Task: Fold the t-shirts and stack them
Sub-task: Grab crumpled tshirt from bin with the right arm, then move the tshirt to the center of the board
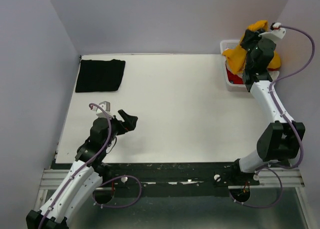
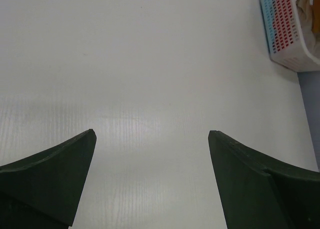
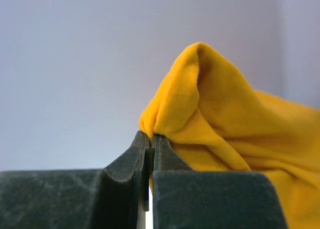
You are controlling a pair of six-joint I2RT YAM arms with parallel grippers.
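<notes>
A mustard orange-yellow t-shirt [image 1: 239,56] hangs bunched above the white lattice basket [image 1: 225,45] at the table's back right. My right gripper [image 1: 251,37] is shut on a fold of that cloth [image 3: 200,104], its jaws pressed together with the fabric pinched at the tips [image 3: 151,136]. A red t-shirt [image 1: 233,77] shows inside the basket. A black t-shirt [image 1: 100,75] lies folded flat at the back left. My left gripper [image 1: 129,120] stands open above bare table near the front left, with nothing between its fingers [image 2: 55,164].
Purple walls close in the white table [image 1: 170,114] at the back and both sides. The basket [image 2: 292,36] sits against the right wall. A small grey bracket [image 1: 104,105] is fixed to the left arm. A black rail runs along the near edge.
</notes>
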